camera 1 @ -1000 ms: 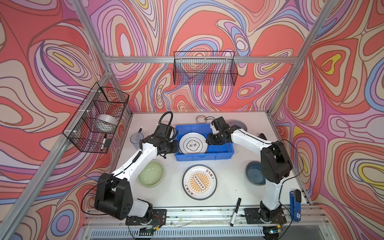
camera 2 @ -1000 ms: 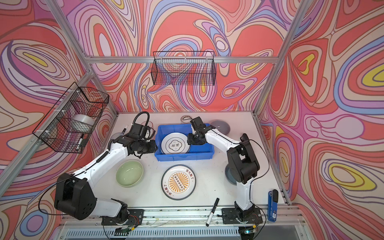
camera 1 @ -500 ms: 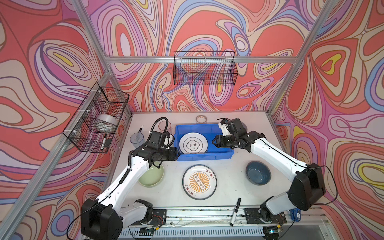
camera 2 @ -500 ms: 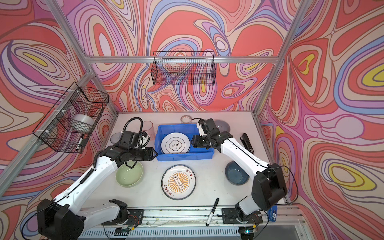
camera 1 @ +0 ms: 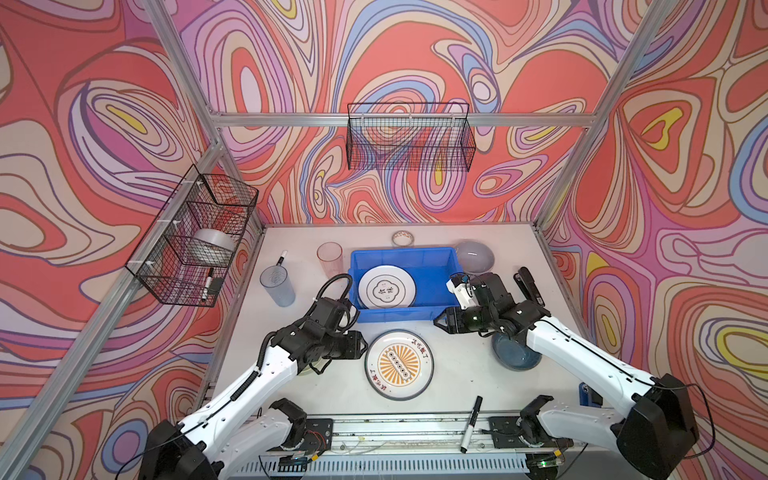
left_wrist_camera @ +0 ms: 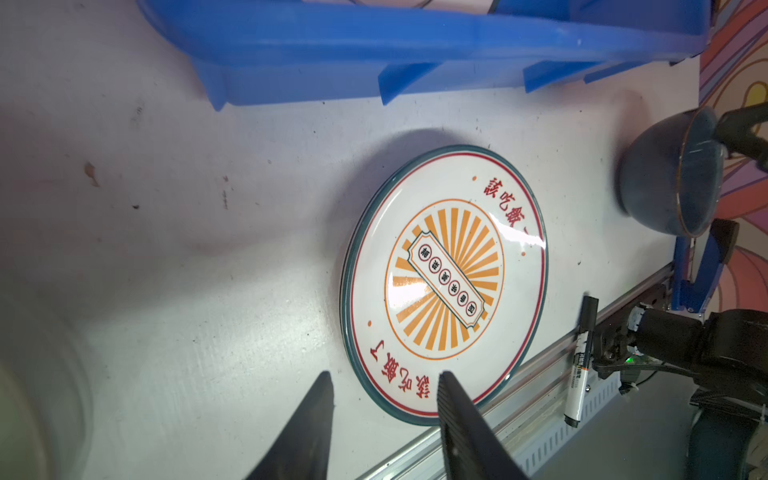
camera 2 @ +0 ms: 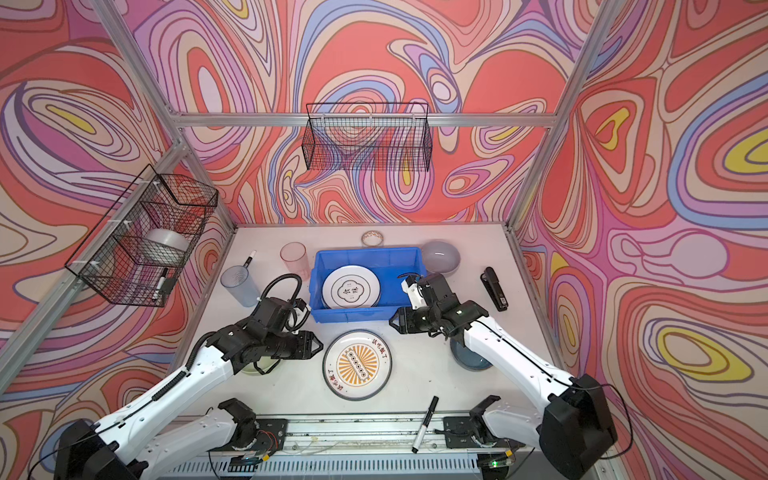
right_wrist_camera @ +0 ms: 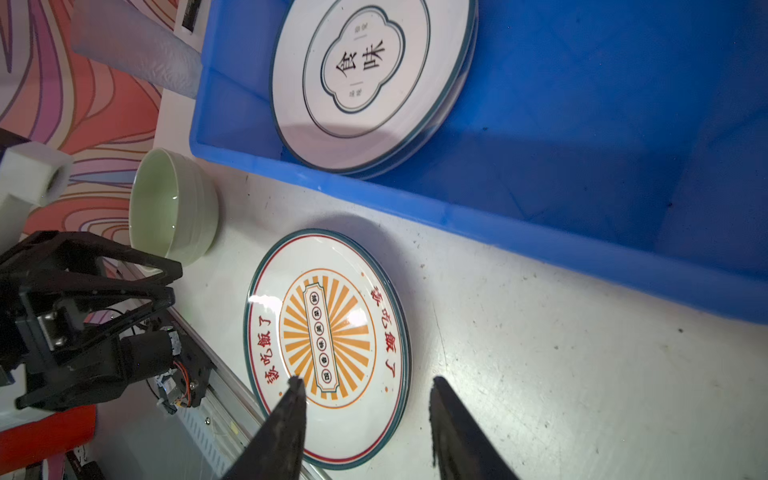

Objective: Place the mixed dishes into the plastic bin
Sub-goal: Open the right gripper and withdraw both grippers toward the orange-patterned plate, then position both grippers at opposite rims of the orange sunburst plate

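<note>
— Have both arms pulled back from the blue bin?
— Yes. The left gripper gapes empty beside the sunburst plate; the right gripper is likewise parted, empty. A lettered white plate lies in the bin.

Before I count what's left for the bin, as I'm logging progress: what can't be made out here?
- Pale green bowl: in both top views, mostly under the left arm; blurred at the left wrist view's edge.
- Dark blue bowl: in both top views, partly under the right arm.
- Stack under the top plate in the blue bin: count unclear.
</note>
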Robot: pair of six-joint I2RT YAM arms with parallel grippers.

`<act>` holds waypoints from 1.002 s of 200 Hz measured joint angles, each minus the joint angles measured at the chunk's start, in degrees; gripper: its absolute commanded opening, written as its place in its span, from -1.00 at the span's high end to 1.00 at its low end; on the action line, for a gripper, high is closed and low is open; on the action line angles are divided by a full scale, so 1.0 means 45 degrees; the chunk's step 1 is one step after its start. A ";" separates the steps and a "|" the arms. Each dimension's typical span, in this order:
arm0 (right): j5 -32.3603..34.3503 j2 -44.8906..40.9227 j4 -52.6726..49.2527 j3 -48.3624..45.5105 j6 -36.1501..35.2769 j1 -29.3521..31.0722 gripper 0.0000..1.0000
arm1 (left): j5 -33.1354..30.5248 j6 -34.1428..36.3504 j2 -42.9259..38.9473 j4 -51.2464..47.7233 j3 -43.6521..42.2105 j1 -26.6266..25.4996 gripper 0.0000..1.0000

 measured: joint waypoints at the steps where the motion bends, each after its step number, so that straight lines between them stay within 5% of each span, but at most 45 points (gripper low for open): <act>1: 0.0000 -0.0015 0.0000 -0.0029 0.0000 0.0005 0.02 | -0.0019 -0.0024 0.0000 0.0024 -0.0044 -0.0053 0.18; 82: -0.0593 -0.0772 0.0874 -0.2642 0.1044 0.0525 0.12 | -0.0175 -0.1365 -0.0160 0.1161 -0.2132 -0.0714 0.45; 200: -0.1083 0.0918 0.3682 -0.3842 0.2487 0.1239 0.32 | -0.0068 -0.2254 0.0695 0.2744 -0.2764 -0.1389 0.57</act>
